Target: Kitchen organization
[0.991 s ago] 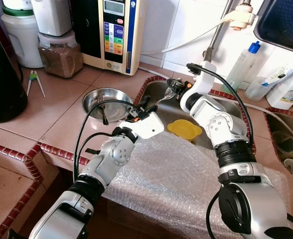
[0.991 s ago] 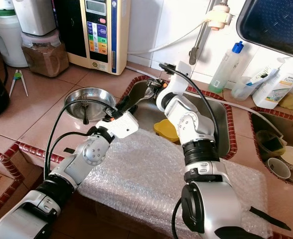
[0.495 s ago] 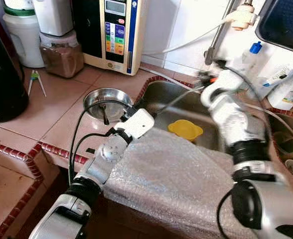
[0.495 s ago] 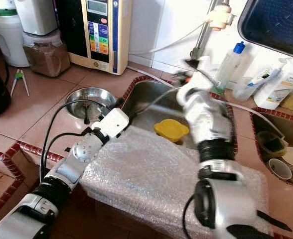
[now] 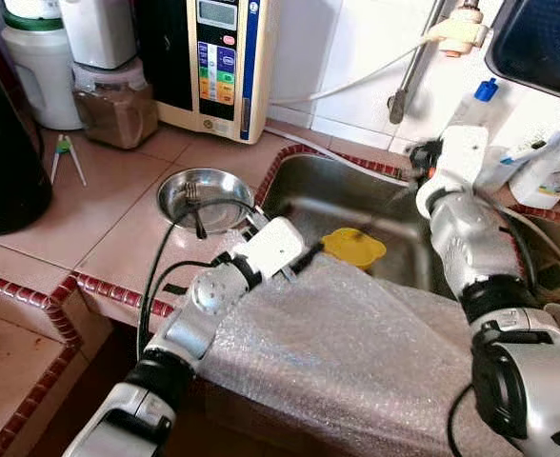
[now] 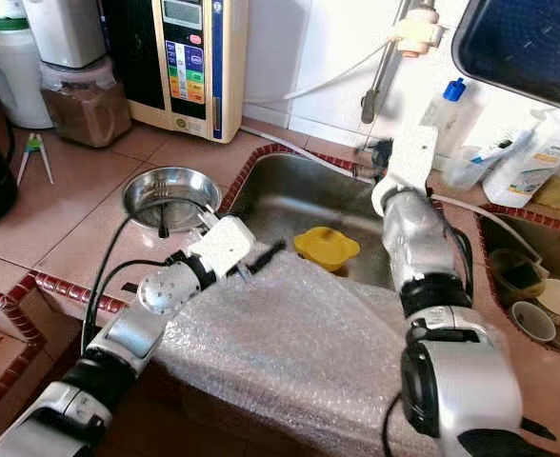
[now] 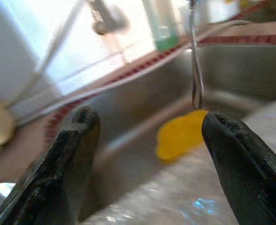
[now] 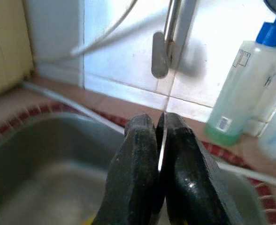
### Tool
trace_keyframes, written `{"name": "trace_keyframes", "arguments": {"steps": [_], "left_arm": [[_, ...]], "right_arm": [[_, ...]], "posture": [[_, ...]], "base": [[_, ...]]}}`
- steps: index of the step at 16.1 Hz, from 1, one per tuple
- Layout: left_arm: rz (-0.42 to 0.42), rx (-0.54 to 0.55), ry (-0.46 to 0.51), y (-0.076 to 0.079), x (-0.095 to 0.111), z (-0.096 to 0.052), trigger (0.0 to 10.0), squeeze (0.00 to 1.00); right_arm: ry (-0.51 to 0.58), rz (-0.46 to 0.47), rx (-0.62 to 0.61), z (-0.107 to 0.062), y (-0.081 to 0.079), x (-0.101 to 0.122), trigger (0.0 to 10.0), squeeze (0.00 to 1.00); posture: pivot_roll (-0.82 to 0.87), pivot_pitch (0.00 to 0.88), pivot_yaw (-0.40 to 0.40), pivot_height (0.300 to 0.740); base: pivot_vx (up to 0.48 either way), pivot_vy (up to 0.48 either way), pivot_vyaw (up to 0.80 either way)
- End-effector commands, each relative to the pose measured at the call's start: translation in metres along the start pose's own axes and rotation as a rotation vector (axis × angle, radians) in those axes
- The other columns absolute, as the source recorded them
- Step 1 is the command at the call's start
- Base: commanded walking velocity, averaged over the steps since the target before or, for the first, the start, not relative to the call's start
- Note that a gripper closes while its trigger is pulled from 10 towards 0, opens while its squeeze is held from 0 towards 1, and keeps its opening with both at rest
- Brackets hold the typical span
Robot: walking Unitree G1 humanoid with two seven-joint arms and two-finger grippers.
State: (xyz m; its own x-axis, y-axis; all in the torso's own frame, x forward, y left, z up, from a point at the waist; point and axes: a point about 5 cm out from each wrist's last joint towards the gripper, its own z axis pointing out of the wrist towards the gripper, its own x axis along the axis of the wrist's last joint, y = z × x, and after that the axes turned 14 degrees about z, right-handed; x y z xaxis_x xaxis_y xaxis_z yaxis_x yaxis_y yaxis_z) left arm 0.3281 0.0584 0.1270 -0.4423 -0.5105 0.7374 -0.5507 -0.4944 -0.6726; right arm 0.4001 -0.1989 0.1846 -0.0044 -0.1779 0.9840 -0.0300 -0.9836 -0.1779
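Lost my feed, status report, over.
Right pincer shut on thin metal utensil above sink. Left pincer open at sink edge. Yellow bowl below, nothing blocking.

I see a steel bowl [image 5: 205, 194] on the tiled counter [image 5: 99, 214] left of the sink, a small utensil standing in it. Behind it stands a water purifier [image 5: 218, 59] beside a jar of brown powder [image 5: 116, 103]. Green-topped chopsticks [image 5: 65, 152] lie further left. A blue-capped bottle [image 6: 439, 116] stands by the wall behind the sink.
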Motion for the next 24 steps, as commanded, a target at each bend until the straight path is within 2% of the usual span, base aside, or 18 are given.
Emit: {"name": "trace_keyframes", "arguments": {"steps": [1, 3, 4, 7, 8, 9, 10, 13, 18, 20, 21, 23, 24], "left_arm": [[-0.006, -0.049, 0.007, 0.005, 0.003, 0.001, 10.0, 1.0], [-0.009, -0.067, 0.005, 0.007, 0.003, 0.001, 10.0, 1.0], [-0.017, -0.071, 0.002, 0.006, 0.004, 0.0, 10.0, 1.0], [-0.022, -0.088, 0.001, 0.006, 0.004, -0.001, 10.0, 1.0], [-0.024, -0.092, 0.001, 0.006, 0.004, -0.001, 10.0, 1.0], [-0.029, -0.103, 0.001, 0.007, 0.004, -0.001, 10.0, 1.0], [-0.03, -0.108, 0.0, 0.007, 0.004, -0.001, 10.0, 1.0], [-0.037, -0.13, -0.009, 0.01, 0.004, -0.001, 10.0, 1.0], [-0.04, -0.112, -0.029, 0.008, 0.002, -0.001, 10.0, 1.0], [-0.038, -0.037, -0.075, -0.001, -0.004, -0.001, 10.0, 1.0], [-0.045, 0.056, -0.111, -0.014, -0.008, -0.001, 10.0, 1.0], [-0.05, 0.153, -0.149, -0.028, -0.013, -0.003, 10.0, 1.0], [-0.074, 0.226, -0.194, -0.039, -0.019, -0.005, 10.0, 1.0]], "right_arm": [[-0.007, -0.064, -0.013, -0.003, 0.011, -0.004, 0.0, 0.0], [-0.029, -0.107, -0.001, -0.005, 0.014, -0.012, 0.0, 0.0], [-0.055, -0.175, 0.026, -0.01, 0.018, -0.023, 0.0, 0.0], [-0.083, -0.251, 0.027, -0.016, 0.028, -0.036, 0.1, 0.0], [-0.09, -0.25, 0.023, -0.018, 0.03, -0.039, 3.8, 0.0], [-0.107, -0.246, 0.025, -0.02, 0.033, -0.043, 10.0, 0.42], [-0.115, -0.243, 0.029, -0.02, 0.033, -0.045, 10.0, 1.0], [-0.147, -0.238, 0.069, -0.023, 0.028, -0.055, 10.0, 1.0], [-0.146, -0.232, 0.118, -0.022, 0.022, -0.055, 10.0, 1.0], [-0.145, -0.219, 0.132, -0.022, 0.021, -0.056, 10.0, 1.0], [-0.13, -0.19, 0.148, -0.021, 0.017, -0.054, 10.0, 1.0], [-0.12, -0.133, 0.195, -0.021, 0.007, -0.054, 10.0, 1.0], [-0.105, -0.116, 0.248, -0.02, -0.004, -0.054, 10.0, 1.0]], "posture": [[-0.01, 0.0, -0.118, 0.74], [-0.01, 0.0, -0.117, 0.74], [-0.01, 0.0, -0.115, 0.74], [-0.01, 0.0, -0.113, 0.74], [-0.01, 0.0, -0.115, 0.74], [-0.01, 0.0, -0.115, 0.74], [-0.01, 0.0, -0.115, 0.74], [-0.01, 0.0, -0.118, 0.74], [-0.01, 0.0, -0.123, 0.74], [-0.01, 0.0, -0.123, 0.74], [-0.02, 0.0, -0.122, 0.74], [-0.02, 0.0, -0.121, 0.74], [-0.02, 0.0, -0.119, 0.74]], "base": [[0.0, 0.0, 0.0], [0.0, 0.0, 0.0], [0.0, 0.0, 0.0], [0.0, 0.0, 0.0], [0.0, 0.0, 0.0], [0.0, 0.0, 0.0], [0.0, 0.0, 0.0], [0.0, 0.0, 0.0], [0.0, 0.0, 0.0], [0.0, 0.0, 0.0], [0.0, 0.0, 0.0], [0.0, 0.0, 0.0], [0.0, 0.0, 0.0]]}}
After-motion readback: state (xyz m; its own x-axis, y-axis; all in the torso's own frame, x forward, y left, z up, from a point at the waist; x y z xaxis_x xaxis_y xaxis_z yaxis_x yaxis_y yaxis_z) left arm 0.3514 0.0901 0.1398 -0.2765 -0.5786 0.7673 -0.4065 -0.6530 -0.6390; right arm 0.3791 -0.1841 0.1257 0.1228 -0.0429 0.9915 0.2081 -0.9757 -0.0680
